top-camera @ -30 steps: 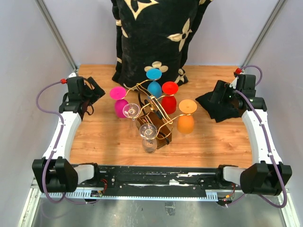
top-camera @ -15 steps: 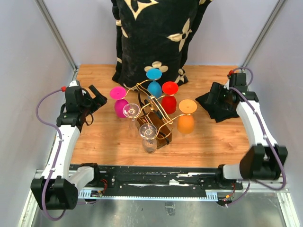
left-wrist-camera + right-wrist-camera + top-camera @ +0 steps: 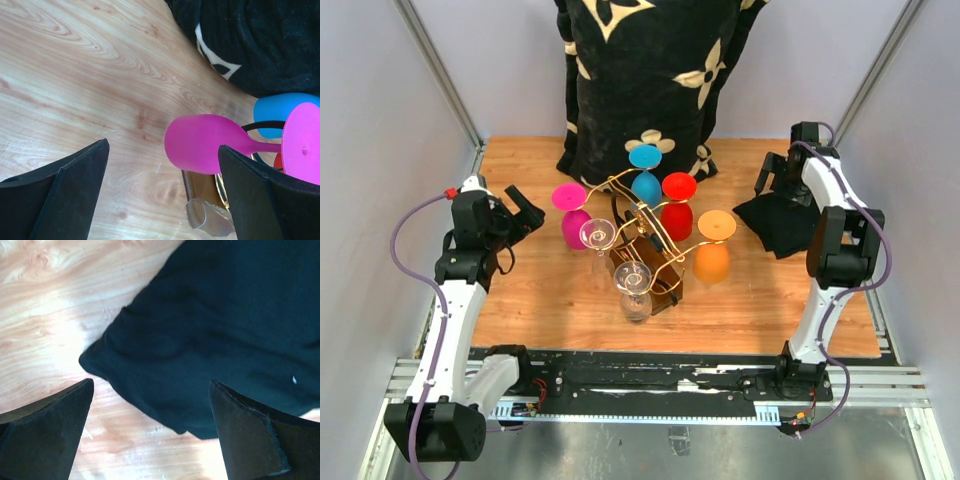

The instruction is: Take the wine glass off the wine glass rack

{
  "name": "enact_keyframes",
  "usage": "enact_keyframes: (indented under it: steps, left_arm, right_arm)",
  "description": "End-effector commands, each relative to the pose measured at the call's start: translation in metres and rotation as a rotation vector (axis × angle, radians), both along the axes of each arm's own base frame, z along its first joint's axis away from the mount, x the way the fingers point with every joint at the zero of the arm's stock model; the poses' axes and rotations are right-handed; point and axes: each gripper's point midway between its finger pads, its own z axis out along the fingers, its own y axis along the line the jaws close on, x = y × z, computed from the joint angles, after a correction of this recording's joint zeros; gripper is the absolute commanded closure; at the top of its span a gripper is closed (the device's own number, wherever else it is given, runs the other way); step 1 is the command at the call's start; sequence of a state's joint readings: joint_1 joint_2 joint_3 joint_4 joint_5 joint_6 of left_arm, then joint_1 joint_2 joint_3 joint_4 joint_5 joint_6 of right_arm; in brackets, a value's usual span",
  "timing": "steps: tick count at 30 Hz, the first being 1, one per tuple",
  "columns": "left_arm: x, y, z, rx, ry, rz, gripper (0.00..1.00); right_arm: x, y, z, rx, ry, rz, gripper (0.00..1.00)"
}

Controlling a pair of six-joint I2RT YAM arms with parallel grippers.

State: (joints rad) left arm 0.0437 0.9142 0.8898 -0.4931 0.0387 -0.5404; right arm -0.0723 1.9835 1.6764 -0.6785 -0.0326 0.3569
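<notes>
At rear right, recorded right arm folded upright and swung back since one second earlier, right gripper [image 3: 770,178] spread wide above black cloth [image 3: 778,228]. Found left gripper [image 3: 525,210] slightly advanced, fingers apart, aimed at pink wine glass [image 3: 200,142]. Noted glass hung inverted on wine glass rack [image 3: 660,272], mid-table.
</notes>
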Motion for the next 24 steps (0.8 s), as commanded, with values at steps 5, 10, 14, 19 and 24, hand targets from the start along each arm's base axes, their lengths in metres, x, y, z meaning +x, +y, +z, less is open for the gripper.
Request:
enact_keyframes:
  steps: [5,10,14,19,24]
  left_arm:
    - [-0.003,-0.004,-0.01,-0.004,0.017,-0.032,0.04]
    - [-0.001,-0.009,-0.02,-0.03,0.032,-0.044,0.04]
    - [0.003,-0.008,-0.021,-0.025,0.04,-0.046,0.05]
    - [0.002,-0.008,-0.022,-0.027,0.044,-0.045,0.05]
    - [-0.003,-0.008,-0.02,-0.033,0.039,-0.038,0.05]
  right_arm:
    - [-0.026,0.011,-0.064,0.078,0.286,0.068,0.01]
    - [-0.058,0.053,-0.079,0.178,0.277,0.167,0.02]
    - [-0.064,0.073,-0.072,0.171,0.251,0.24,0.02]
    - [-0.038,0.076,-0.068,0.175,0.248,0.27,0.01]
    - [0.001,0.046,-0.081,0.098,0.27,0.192,0.02]
